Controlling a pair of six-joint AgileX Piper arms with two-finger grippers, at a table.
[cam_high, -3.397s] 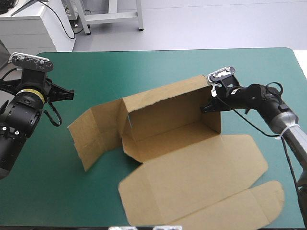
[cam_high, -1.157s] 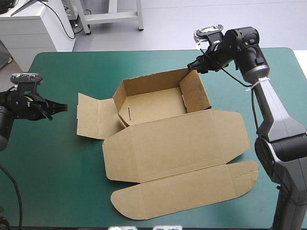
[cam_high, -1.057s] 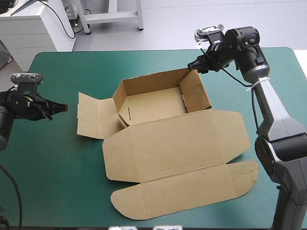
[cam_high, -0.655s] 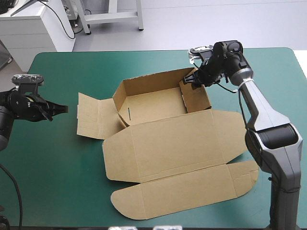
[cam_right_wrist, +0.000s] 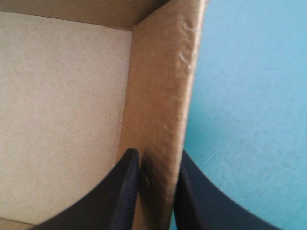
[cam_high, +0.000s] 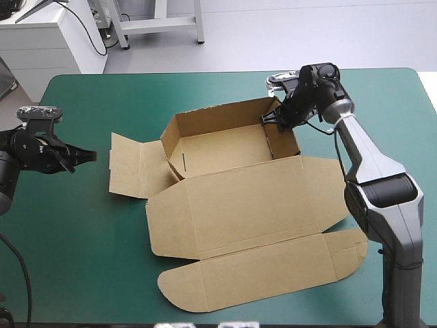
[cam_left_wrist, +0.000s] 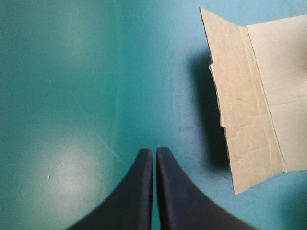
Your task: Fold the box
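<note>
The box (cam_high: 232, 184) sits at mid-table on the teal-green cover (cam_high: 102, 260). Its tray is partly formed. The back and right walls stand, the lid (cam_high: 259, 205) lies flat toward the near edge, and the left flap (cam_high: 130, 166) sticks out above the cover beside the tray.

The right gripper (cam_right_wrist: 158, 154) straddles the top edge of the right wall (cam_high: 285, 137). One black finger is inside the tray and one outside, partly open around the board. The left gripper (cam_left_wrist: 154, 151) hangs over bare cover, just short of the left flap, with its fingers pressed together and holding nothing.

The step in hand appears to be seating the right wall. Whether its inner fold is fully tucked cannot be confirmed, because the fingers hide the joint at the tray floor. The next move probably calls for letting go of this wall without dragging it outward. The left flap then needs raising, which requires the left gripper to part its fingers and catch the flap's free edge.
</note>
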